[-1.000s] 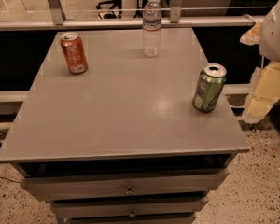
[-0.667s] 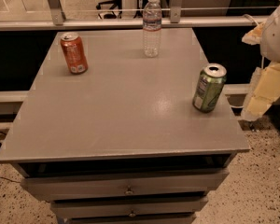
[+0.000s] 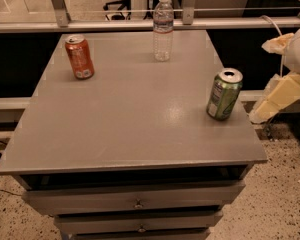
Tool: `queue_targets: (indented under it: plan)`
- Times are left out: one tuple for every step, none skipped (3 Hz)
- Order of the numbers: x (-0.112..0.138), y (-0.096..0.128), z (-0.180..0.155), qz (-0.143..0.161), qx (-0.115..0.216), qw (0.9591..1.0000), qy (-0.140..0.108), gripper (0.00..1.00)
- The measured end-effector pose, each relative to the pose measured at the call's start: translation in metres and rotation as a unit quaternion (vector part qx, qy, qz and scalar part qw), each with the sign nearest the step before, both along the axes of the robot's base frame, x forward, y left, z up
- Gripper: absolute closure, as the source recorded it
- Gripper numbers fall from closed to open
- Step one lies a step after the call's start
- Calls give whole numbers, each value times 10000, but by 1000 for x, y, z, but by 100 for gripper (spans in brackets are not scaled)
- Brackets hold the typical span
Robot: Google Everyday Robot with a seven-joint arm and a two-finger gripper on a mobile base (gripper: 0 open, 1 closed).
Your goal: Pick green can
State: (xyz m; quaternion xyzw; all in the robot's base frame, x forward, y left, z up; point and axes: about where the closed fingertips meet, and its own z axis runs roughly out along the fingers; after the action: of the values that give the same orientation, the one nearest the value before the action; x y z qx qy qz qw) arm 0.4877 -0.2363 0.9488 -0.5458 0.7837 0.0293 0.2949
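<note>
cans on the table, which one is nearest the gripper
The green can at the table's right edge, close to the gripper beyond it; the orange can stands at the far left.

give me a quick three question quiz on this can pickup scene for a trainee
1. True or false: the green can lies on its side.
2. Where is the gripper? A: over the middle of the cabinet top. B: off the top's right edge, beside the green can, not touching it. C: behind the top's back edge.
3. Fill in: the tallest thing standing on the cabinet top is the ____.
Key: 1 false, it stands upright near the right edge. 2 B. 3 water bottle.
</note>
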Motion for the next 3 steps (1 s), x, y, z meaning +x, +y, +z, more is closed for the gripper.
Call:
queue_targets:
  plan:
    - [12,8,-17,12,717,9973,-159,0]
    - [22,22,-36,76,1386,9899,-275,0]
    - [33,33,-53,107,1856,9819,-348,0]
